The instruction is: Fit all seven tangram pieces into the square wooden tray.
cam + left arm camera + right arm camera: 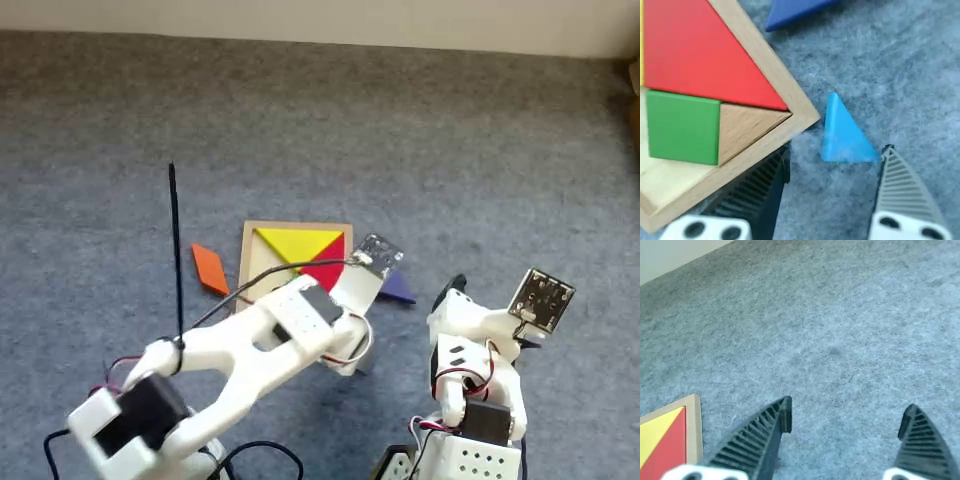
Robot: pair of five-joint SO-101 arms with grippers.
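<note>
Hanging low beside a corner of the square wooden tray (pixel 300 225), the left gripper (pixel 836 150) has its jaws spread wide and holds nothing. A small light-blue triangle (pixel 842 132) lies between them on the grey carpet (pixel 920 75). Inside the tray sit a yellow triangle (pixel 290 243), a red triangle (pixel 328 268) and a green square (pixel 682 127), while an orange piece (pixel 210 268) and a dark-blue piece (pixel 398 288) lie on the carpet on opposite sides of it. The right gripper (pixel 847 415) is wide open too, gripping nothing, above the carpet near the tray's edge.
</note>
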